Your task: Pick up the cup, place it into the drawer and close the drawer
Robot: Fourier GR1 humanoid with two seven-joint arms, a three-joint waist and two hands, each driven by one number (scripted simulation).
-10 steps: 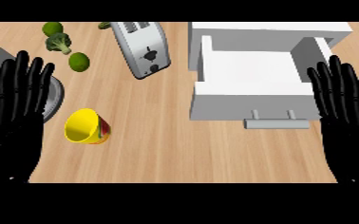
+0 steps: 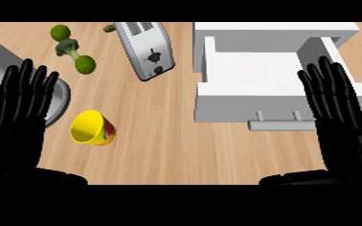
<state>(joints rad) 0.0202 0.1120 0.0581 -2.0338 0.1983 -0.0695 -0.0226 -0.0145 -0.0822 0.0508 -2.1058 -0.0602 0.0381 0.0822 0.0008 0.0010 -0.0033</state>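
Hardly anything is shifting since the earlier frame: both hands are shifting only a little at the 2 side edges, and the cup, the drawer and the other things are lying where they were.

The left hand (image 2: 27, 105) is resting at the left edge with its fingers straight, spread and pointing up the view, holding nothing. It is partly covering a grey metal pan (image 2: 62, 100) whose rounded rim is showing just beside the fingers. The right hand (image 2: 332, 105) is resting the same way at the right edge, fingers straight and apart, gripping nothing, and it is overlapping the drawer's right side in the view.

The yellow cup (image 2: 92, 128) is sitting on the wooden table (image 2: 176, 153), just right of the left hand and near the pan, well apart from the drawer. Its open mouth is facing up and to the left, and a red pattern is showing on its outer wall; whether it is standing upright or tipped I cannot tell.

The white drawer (image 2: 247, 72) is standing pulled out from its white cabinet (image 2: 276, 28), with its bar handle (image 2: 281, 123) facing the lower edge. A silver toaster (image 2: 146, 48) is lying between them, with a broccoli floret (image 2: 68, 48) and 2 limes (image 2: 84, 65) at the upper left.
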